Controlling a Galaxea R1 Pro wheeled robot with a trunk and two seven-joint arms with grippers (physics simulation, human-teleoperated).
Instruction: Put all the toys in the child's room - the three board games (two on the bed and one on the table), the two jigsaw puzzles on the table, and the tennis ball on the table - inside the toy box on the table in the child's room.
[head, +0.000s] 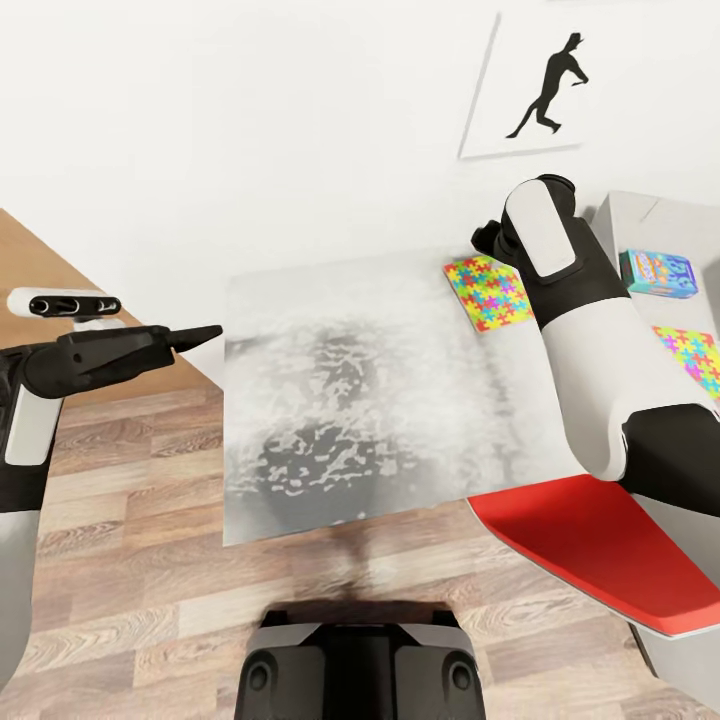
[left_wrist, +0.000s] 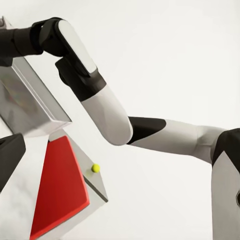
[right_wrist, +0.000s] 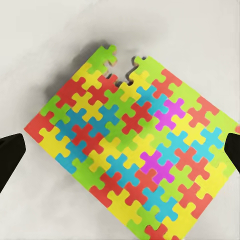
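Observation:
A jigsaw puzzle (head: 487, 291) lies flat at the far right corner of the white table (head: 340, 330). In the right wrist view this puzzle (right_wrist: 130, 155) lies between the open fingers of my right gripper (right_wrist: 121, 152), which hovers above it holding nothing. A second jigsaw puzzle (head: 697, 359) and a blue board game (head: 657, 272) lie on the pale desk surface further right. The tennis ball (left_wrist: 95, 168) rests on a grey edge beside a red panel. My left gripper (head: 205, 334) hangs open and empty off the table's left side. The toy box and the bed are out of view.
A red flat panel (head: 590, 540) with a pale rim juts out low at the table's near right corner. My right forearm (head: 570, 300) crosses above the table's right edge. Wooden floor (head: 130, 560) lies to the left and in front, and a white wall behind.

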